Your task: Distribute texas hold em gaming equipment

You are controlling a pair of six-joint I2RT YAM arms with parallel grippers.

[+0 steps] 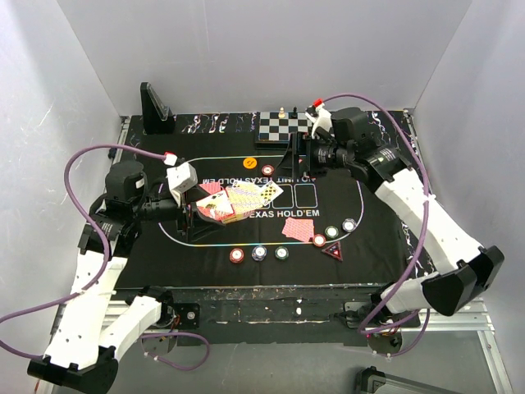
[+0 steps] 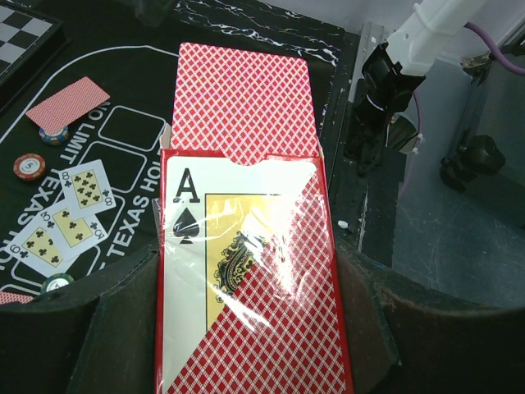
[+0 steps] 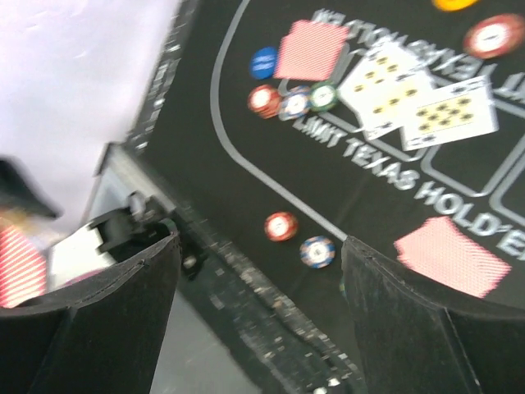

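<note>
the chessboard (image 1: 283,127) lies at the far edge of the mat (image 1: 377,238). face-up cards (image 1: 261,192) lie mid-mat; a row of chips (image 1: 260,252) lies nearer, the marker (image 1: 334,251) at its right end.

White-and-black arms (image 1: 94,283), purple cables (image 1: 107,147)

You see a paper card box (image 2: 246,328), red print, half wrapped in glossy crinkled cellophane; mat (image 1: 373,242) looks matt black cloth; chips (image 1: 238,254) smooth, slightly shiny plastic.
</note>
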